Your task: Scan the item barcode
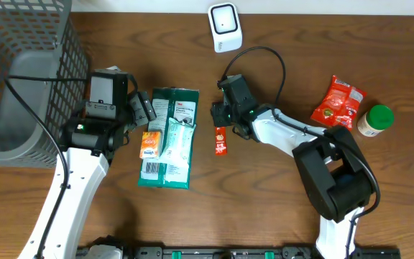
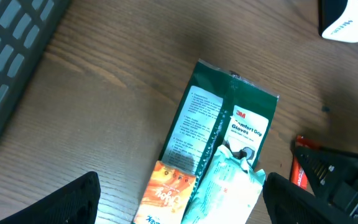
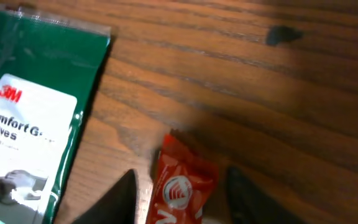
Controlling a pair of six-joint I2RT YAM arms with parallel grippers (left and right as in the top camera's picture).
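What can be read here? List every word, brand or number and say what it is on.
"3M": white label on the green glove package.
"Comfort Grip Gloves": the same label.
Fine print on that package's other panel: too small to read.
Orange packet: lettering too blurred to read.
Pale green pouch: blurred, unreadable.
Red packet: a white logo, no legible words.
Scanner: grey marking, unreadable.
Red snack bag: too small to read.

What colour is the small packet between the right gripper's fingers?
Red, with a white logo. The small packet shows best in the right wrist view.
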